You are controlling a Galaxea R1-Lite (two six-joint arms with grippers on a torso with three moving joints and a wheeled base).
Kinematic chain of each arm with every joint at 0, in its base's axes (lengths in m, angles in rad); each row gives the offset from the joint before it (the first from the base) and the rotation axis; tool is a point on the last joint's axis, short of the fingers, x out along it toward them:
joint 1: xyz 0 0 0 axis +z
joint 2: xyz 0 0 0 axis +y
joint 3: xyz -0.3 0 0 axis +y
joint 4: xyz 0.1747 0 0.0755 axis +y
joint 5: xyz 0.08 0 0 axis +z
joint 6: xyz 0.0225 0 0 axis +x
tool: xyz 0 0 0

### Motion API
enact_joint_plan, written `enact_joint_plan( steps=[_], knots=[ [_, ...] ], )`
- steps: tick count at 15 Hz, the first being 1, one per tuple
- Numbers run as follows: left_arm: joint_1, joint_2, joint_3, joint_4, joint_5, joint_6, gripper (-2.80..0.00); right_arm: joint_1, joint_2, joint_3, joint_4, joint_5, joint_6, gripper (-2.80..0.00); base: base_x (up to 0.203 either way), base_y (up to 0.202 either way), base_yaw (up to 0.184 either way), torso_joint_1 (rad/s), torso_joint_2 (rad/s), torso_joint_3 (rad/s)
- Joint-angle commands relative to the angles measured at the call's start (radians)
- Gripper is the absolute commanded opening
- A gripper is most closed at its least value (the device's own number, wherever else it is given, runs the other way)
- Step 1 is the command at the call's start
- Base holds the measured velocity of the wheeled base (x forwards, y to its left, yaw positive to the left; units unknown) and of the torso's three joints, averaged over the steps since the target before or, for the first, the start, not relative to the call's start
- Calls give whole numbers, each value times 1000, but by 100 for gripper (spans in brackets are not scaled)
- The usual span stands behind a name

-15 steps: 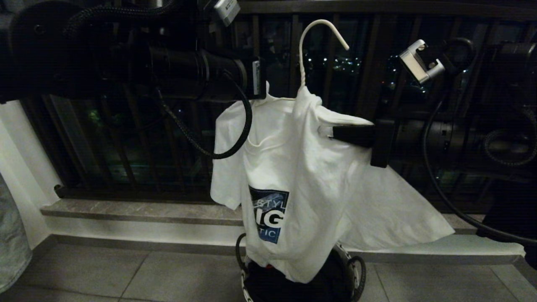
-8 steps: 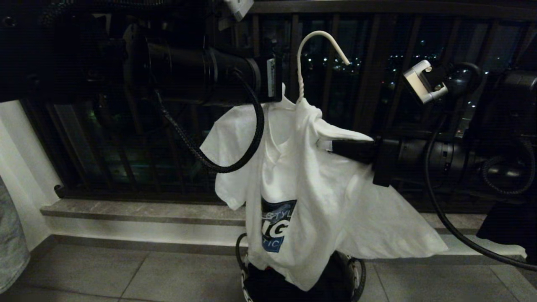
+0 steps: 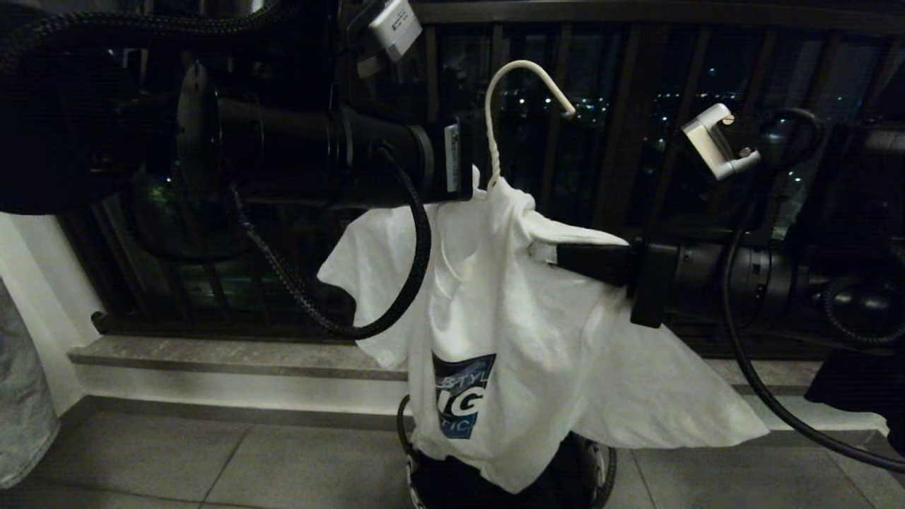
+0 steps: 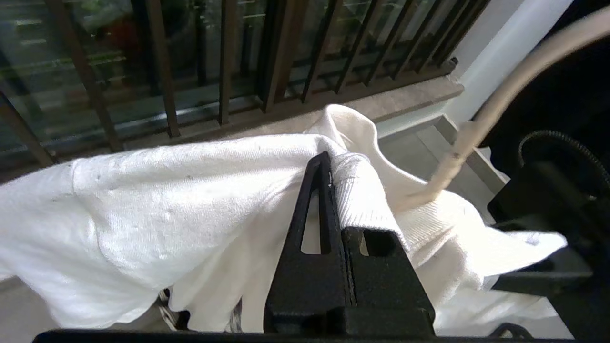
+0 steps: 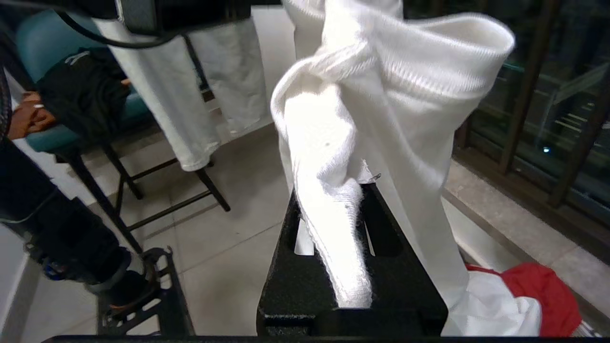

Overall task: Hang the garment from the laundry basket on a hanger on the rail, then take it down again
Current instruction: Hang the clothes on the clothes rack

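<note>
The garment (image 3: 523, 311), a white T-shirt with a blue chest print, hangs in the air between both arms, above the laundry basket (image 3: 603, 463). The hanger (image 3: 493, 134) sits inside it, and its twisted neck and hook rise out of the collar. My left gripper (image 3: 475, 185) is shut on the fabric beside the collar (image 4: 355, 186). The hanger's wire (image 4: 481, 119) passes just beside those fingers. From the right side, my right gripper (image 3: 548, 251) is shut on the ribbed collar edge (image 5: 333, 224). The rail is out of view.
The dark balcony railing (image 3: 636, 106) and a stone ledge (image 3: 212, 357) run behind the shirt. A pale denim garment (image 3: 21, 410) hangs at the far left. The right wrist view shows a folding chair with clothes piled on it, and red cloth (image 5: 533, 286).
Both arms have carried the shirt and hanger a little down and to the left. The shirt's left sleeve has swung outward. Both grips are unchanged.
</note>
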Motion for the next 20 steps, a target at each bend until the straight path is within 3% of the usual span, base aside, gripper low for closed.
enact_joint_plan(
  steps=[1, 8, 17, 18, 20],
  knots=[
    [-35, -41, 31, 5, 2, -45, -280, 10, -17, 7, -5, 2, 15, -280, 0, 0, 0, 0, 0, 0],
    [-51, -91, 139, 3, 11, -82, -280, 21, -30, 34, -7, 2, 56, -280, 0, 0, 0, 0, 0, 0],
    [-11, -80, 139, -25, 14, -79, -280, 19, 14, 37, -30, 2, 56, -280, 0, 0, 0, 0, 0, 0],
    [-10, -78, 139, -25, 14, -79, 0, 19, 14, 36, -30, 2, 56, -280, 0, 0, 0, 0, 0, 0],
    [0, -82, 139, -23, 13, -74, 0, 19, 14, 35, -30, 2, 56, -280, 0, 0, 0, 0, 0, 0]
  ],
)
